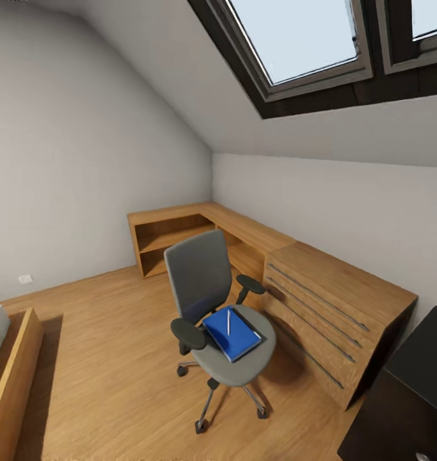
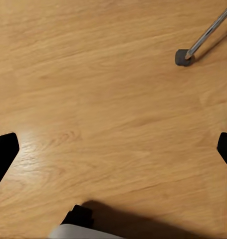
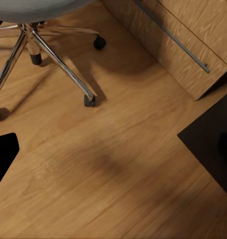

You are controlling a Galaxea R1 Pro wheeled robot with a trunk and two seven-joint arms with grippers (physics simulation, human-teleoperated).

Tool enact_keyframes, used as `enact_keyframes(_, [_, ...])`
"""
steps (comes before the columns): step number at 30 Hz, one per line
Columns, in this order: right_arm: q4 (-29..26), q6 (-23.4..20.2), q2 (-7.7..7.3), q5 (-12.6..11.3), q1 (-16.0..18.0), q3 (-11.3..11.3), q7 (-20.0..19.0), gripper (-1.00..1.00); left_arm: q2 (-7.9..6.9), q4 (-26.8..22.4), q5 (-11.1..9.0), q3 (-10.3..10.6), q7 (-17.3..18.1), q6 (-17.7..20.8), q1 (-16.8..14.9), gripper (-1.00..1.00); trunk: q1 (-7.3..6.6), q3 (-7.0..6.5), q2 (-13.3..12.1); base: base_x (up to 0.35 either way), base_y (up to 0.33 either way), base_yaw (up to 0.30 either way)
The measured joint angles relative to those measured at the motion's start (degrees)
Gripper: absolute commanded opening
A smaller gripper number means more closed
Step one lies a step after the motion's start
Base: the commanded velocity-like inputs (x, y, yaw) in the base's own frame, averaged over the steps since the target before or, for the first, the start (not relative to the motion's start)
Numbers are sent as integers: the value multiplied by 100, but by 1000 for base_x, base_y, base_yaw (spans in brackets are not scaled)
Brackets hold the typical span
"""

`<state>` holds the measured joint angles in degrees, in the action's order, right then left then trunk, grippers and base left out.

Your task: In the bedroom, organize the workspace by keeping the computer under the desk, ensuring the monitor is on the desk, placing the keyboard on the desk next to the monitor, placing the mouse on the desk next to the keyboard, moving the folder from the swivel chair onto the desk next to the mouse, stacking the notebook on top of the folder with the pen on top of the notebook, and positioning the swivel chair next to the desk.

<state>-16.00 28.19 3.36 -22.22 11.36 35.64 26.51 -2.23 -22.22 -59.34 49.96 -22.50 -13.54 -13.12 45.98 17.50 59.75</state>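
one flat bright-blue folder with thin white pen on grey-seated swivel chair; both grippers' opening unreadable, cannot tell.

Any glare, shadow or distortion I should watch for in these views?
Head view: wide-angle bending at the edges, skylights bright. Left wrist view: faint sheen on the floor, dark shadow by the near edge. Right wrist view: soft shadows under the chair; floor grain somewhat blurred.

No readable text, labels, brands, numbers or signs anywhere: none on the blue folder, the swivel chair, the wooden drawer chest or the walls.
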Motion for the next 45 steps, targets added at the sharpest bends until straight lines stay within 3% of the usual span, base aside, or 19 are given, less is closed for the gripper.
enact_keyframes(35, [-9,-10,7,13,-1,-1,-2,100,0,0,-8,-7,-4,8,0,100,0,167,0,0,-11,249])
enact_keyframes(45, [-10,6,8,48,-5,28,-10,100,1,2,-8,-9,-2,9,-1,100,0,180,0,0,0,34])
